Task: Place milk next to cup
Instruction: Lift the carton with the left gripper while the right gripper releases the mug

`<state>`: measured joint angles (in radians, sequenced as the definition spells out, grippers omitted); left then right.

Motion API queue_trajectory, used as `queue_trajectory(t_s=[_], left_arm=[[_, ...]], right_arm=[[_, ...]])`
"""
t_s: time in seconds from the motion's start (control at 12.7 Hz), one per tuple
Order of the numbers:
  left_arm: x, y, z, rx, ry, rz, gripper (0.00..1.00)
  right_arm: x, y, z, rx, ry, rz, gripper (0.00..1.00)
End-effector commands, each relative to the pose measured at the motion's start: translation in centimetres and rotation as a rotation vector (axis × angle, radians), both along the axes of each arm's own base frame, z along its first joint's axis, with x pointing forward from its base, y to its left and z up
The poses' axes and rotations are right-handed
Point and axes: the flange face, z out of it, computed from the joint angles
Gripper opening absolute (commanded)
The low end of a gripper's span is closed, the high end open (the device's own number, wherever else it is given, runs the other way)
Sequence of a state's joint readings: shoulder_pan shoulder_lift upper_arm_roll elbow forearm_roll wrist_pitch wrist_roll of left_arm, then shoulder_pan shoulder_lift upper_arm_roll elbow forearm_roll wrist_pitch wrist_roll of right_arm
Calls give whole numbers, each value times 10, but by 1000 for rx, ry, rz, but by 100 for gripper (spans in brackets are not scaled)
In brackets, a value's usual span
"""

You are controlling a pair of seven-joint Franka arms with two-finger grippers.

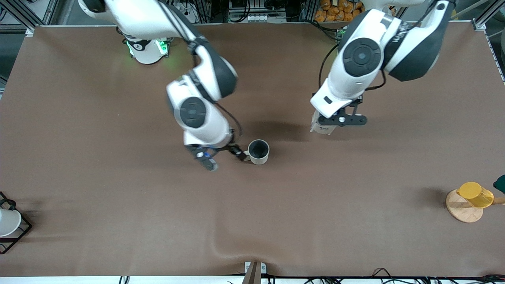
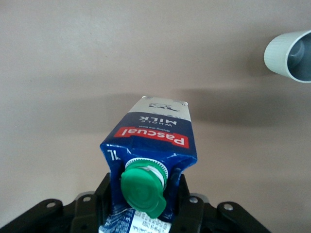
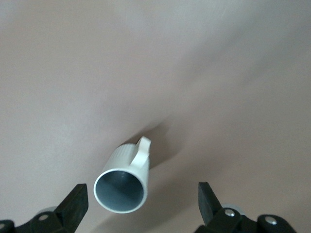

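The cup [image 1: 259, 152], a beige-grey ribbed mug with a dark inside, stands upright near the table's middle. In the right wrist view, the cup [image 3: 121, 187] shows its small pale handle. My right gripper [image 1: 221, 156] is open and empty, raised higher than the cup, toward the right arm's end. In its own view the right gripper [image 3: 142, 196] shows fingers wide apart. My left gripper [image 1: 337, 120] is shut on the milk [image 1: 320, 127], toward the left arm's end from the cup. In the left wrist view, the left gripper [image 2: 145, 191] grips the blue carton [image 2: 153, 133] below its green cap. I cannot tell whether its base touches the table.
A yellow translucent cup [image 1: 475, 194] hangs on a wooden stand with a round base at the left arm's end, with a dark green thing [image 1: 500, 183] at the edge. A white cup in a black wire frame [image 1: 8, 223] is at the right arm's end. The cloth bulges [image 1: 221, 244] near the front edge.
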<state>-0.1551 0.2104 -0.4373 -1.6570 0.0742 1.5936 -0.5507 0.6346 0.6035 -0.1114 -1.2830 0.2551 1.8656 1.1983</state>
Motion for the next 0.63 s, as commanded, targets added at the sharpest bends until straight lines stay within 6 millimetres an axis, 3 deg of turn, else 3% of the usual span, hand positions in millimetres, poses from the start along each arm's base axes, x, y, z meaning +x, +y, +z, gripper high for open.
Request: queue_trajectory(t_s=[0.0,0.31,0.55], left_arm=[[-5,-28,-3,18,2,-3,54],[-11,-90,-20,2,13,23,54],[-26,-124,-38,15,13,66,54]], right_arm=[[16,-77,50,-6,1,88,100],[46,-215,76,-10,23,252,100],[50,-296,102,-22,1,307,100]])
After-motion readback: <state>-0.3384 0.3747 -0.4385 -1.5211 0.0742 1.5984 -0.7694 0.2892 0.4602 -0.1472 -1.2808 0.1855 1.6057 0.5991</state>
